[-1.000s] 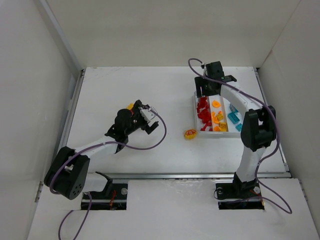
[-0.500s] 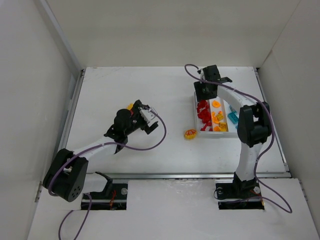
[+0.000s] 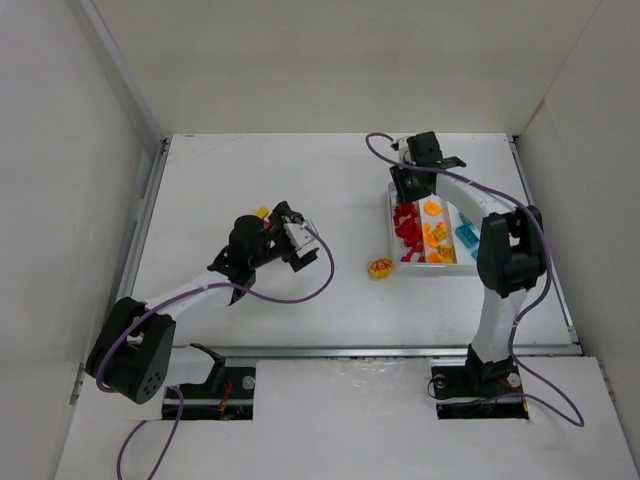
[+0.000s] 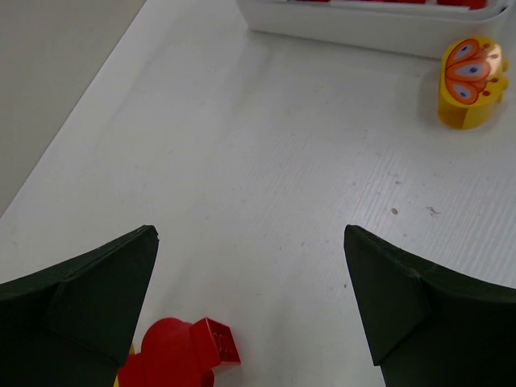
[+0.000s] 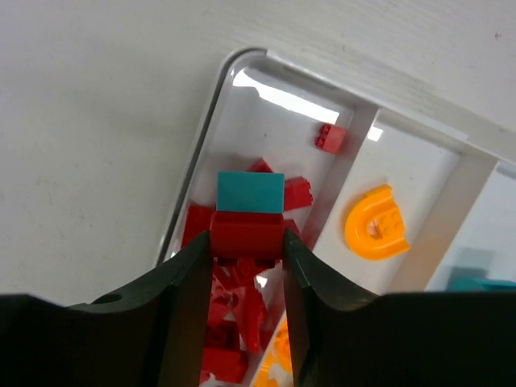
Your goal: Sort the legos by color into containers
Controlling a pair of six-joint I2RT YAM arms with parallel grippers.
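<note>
The white tray [image 3: 392, 225] has three compartments holding red, orange and cyan legos. My right gripper [image 5: 247, 242] is shut on a red brick [image 5: 247, 234] with a teal face [image 5: 251, 192], held above the tray's red compartment [image 5: 230, 322]; it sits over the tray's far end in the top view [image 3: 413, 185]. An orange arch piece [image 5: 376, 224] lies in the middle compartment. My left gripper [image 4: 250, 298] is open and empty above the table, in the top view [image 3: 295, 240]. A red piece [image 4: 181, 355] lies by its left finger. A yellow butterfly brick [image 4: 470, 72] lies near the tray [image 3: 380, 267].
A yellow-orange piece [image 3: 261, 212] lies beside the left wrist. Enclosure walls stand at the left, back and right. The tray's near wall [image 4: 355, 32] shows in the left wrist view.
The right gripper has moved a little down over the tray's red compartment and closed on the brick. The left gripper has shifted slightly.
</note>
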